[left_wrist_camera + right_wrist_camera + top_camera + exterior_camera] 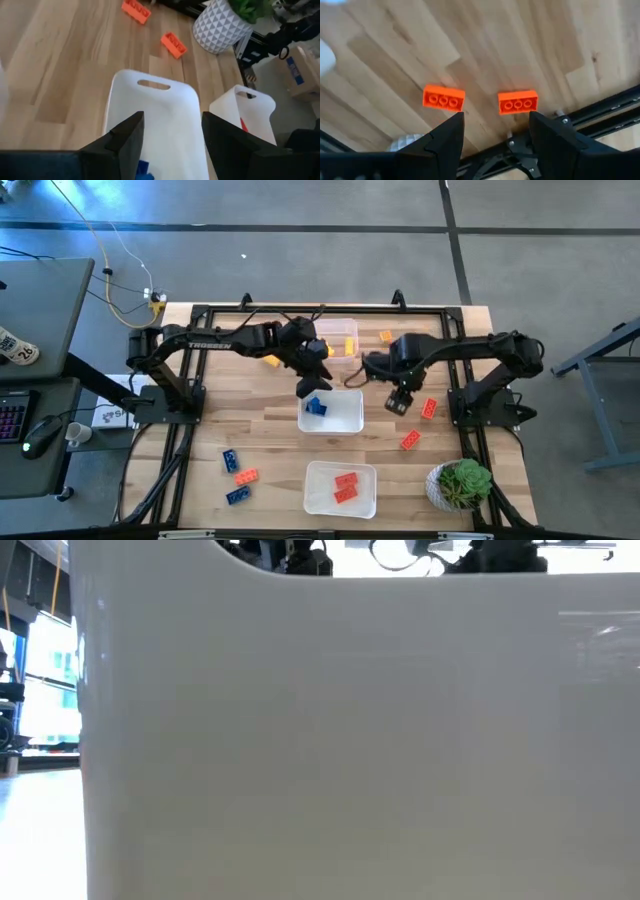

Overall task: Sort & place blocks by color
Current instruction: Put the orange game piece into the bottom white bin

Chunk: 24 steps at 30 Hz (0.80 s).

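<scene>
Grey floor surrounds our pale wooden surface [270, 420], which carries one clear tub and two white ones in a loose column down its middle. We hold our left pincer [312, 385] over the far-left corner of the middle tub [345, 415]; its fingers stand apart with nothing between them, and a blue block [316, 406] lies in the tub just under them. In the left wrist view the same blue block [143, 169] peeps out between the dark fingers against the tub's white floor.

Our right pincer [399, 400] hovers over bare wood to the right of that tub, fingers likewise parted and empty. Its wrist view looks down on two red-orange blocks [443, 97] lying apart on the planks, neither touched.

The far tub [340, 335] holds yellow-orange blocks [349, 346], though the left arm hides part of it, so we cannot count them. The near tub [320, 495] holds two red blocks [346, 486]. Loose on the wood to the left lie two blue blocks [231, 461] with a red one [246, 476] between them; a yellow-orange block [386, 335] sits beside the far tub. A potted plant [462, 483] stands at the near-right corner.

The low view is almost wholly filled by a tub's wall.
</scene>
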Each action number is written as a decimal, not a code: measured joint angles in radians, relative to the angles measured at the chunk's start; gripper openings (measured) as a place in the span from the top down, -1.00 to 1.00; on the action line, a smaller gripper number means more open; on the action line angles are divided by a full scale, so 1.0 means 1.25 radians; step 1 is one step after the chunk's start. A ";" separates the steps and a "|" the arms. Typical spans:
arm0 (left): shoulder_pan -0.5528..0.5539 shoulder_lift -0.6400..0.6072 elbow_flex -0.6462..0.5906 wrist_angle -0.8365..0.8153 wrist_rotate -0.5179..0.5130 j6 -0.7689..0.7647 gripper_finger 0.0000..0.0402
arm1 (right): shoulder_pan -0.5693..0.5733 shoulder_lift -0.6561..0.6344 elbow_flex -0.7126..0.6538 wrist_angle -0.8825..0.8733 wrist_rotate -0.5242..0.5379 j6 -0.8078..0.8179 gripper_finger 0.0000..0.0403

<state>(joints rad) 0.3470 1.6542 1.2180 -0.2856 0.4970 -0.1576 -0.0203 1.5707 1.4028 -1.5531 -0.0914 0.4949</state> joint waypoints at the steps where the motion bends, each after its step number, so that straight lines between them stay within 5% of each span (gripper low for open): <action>1: 0.002 -0.001 0.011 -0.010 0.000 0.012 0.07 | 0.014 0.000 -0.008 0.006 -0.004 -0.003 -0.04; 18: 0.016 -0.001 0.049 -0.050 -0.008 0.039 0.07 | 0.249 0.000 -0.143 0.153 -0.017 -0.262 -0.04; 24: 0.016 -0.001 0.049 -0.050 -0.008 0.002 0.07 | 0.331 0.000 -0.207 0.227 0.096 -0.378 -0.04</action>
<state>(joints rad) 0.3672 1.6535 1.2797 -0.3477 0.4874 -0.1547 0.3931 1.5707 1.1434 -1.2700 0.0280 0.0221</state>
